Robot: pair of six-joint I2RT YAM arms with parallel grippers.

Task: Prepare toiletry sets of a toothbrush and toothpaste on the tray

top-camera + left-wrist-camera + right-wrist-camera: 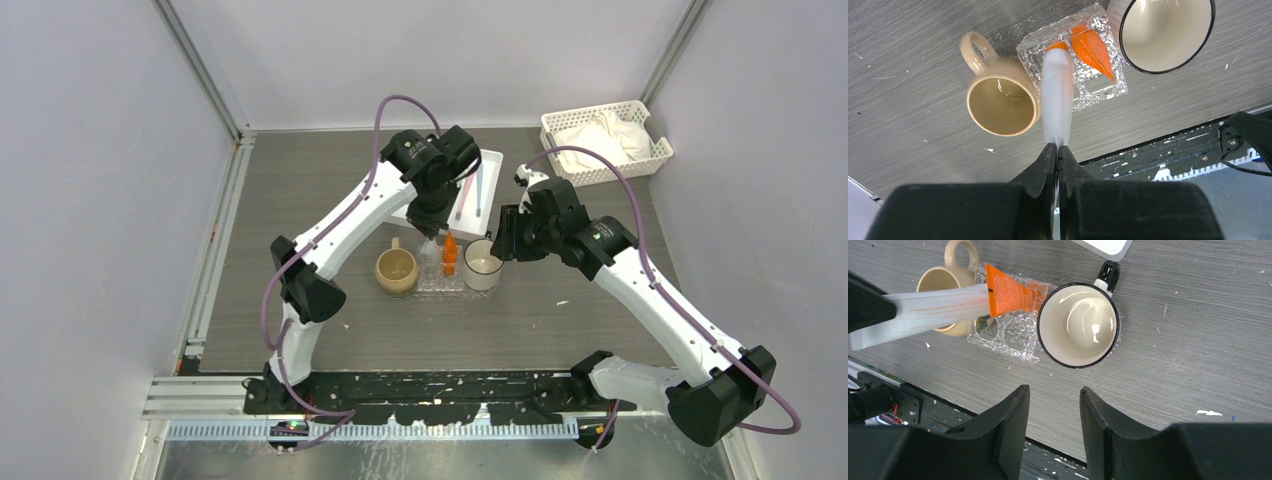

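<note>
My left gripper [431,236] [1057,147] is shut on the flat end of a white tube with an orange tip [1057,95] [933,310]. It holds the tube tip-down over the clear textured tray [1100,92] [440,286] [1013,347]. An orange toothpaste tube [1092,49] [450,254] [1008,292] stands in that tray beside the white tube's tip. My right gripper [506,236] [1054,390] is open and empty, hovering to the right of the tray near the white mug. Thin toothbrushes [479,190] lie in the white tray behind.
A tan mug [396,271] [1002,102] stands left of the clear tray. A white black-rimmed mug [483,265] [1079,325] stands at its right. A white tray [492,163] lies behind. A white slotted basket [606,140] with cloth sits at the back right.
</note>
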